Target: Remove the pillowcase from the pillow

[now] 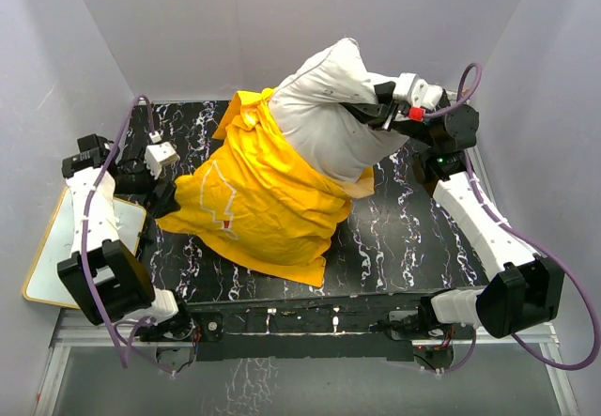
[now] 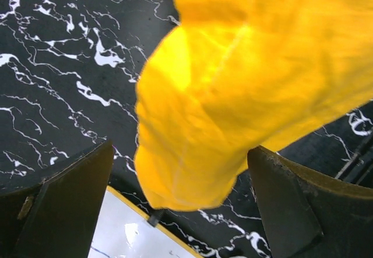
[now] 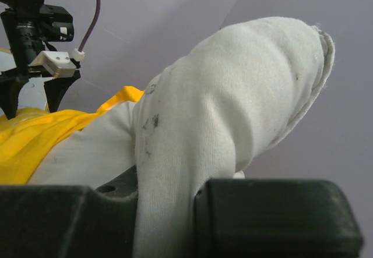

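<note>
The right claw (image 1: 374, 115) pinches the pillow (image 1: 324, 106). The left claw (image 2: 180, 153) sits wide around the pillowcase (image 1: 254, 200), not gripping, so it could lift along with the pillow

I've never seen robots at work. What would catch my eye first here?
First, the bright yellow pillowcase, heaped in the middle of the black marbled table. It is bunched around the lower part of a plump white pillow, whose bare end points toward the far right. There the right pincer is clamped on the pillow's fabric, while the left pincer sits open around the pillowcase's left corner.
</note>
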Robot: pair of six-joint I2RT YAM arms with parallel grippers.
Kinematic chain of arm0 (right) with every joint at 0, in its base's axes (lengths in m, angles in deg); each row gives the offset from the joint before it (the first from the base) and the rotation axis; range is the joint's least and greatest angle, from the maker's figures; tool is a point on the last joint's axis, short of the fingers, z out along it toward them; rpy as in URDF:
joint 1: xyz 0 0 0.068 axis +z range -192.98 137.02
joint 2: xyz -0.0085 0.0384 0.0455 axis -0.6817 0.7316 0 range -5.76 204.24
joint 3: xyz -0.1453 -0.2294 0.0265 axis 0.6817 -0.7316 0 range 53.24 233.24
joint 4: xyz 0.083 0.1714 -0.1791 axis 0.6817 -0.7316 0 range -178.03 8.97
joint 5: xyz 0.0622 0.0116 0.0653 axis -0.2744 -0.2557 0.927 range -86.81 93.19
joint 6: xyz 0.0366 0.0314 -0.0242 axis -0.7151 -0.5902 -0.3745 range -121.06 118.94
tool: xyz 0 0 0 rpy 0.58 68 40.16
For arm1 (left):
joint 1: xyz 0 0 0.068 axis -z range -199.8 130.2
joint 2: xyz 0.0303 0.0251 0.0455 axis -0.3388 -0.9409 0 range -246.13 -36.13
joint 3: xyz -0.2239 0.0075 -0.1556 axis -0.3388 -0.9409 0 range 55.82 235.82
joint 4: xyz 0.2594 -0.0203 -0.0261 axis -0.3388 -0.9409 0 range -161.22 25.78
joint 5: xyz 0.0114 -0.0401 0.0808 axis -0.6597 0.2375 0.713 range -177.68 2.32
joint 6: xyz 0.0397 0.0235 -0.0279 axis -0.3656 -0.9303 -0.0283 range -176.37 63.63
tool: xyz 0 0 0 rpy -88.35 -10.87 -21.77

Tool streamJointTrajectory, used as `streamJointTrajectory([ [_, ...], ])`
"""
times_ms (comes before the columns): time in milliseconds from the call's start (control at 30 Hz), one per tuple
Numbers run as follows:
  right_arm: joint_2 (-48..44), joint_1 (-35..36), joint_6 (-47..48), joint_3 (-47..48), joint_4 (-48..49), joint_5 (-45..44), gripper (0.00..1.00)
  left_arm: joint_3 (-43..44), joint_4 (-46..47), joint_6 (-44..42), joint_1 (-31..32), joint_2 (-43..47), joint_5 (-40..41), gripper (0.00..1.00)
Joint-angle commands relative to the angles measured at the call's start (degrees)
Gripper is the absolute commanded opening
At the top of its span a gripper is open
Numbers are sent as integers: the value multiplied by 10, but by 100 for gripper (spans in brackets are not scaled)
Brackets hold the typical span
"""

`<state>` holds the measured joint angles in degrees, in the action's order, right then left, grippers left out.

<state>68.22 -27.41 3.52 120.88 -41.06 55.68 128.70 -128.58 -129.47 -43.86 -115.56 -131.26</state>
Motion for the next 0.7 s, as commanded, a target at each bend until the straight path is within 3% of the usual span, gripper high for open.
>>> streamJointTrajectory([
  [0, -12, -3, -24, 44, 108, 1, 8, -17, 67, 12, 0, -16, -52, 94],
  [133, -14, -4, -27, 39, 108, -1, 8, -18, -48, -118, 0, -52, -57, 84],
  [233, -16, -5, -16, 40, 96, -11, 8, -31, -108, -192, 0, -71, -14, 81],
  [367, -12, -6, -16, 51, 79, -25, 8, -66, -77, -204, 0, -59, 21, 77],
  [467, -11, -6, -26, 52, 81, -30, 8, -84, -34, -192, 0, -42, 2, 72],
  [667, -16, -5, -26, 45, 71, -35, 8, -75, -3, -155, -1, -26, -70, 52],
])
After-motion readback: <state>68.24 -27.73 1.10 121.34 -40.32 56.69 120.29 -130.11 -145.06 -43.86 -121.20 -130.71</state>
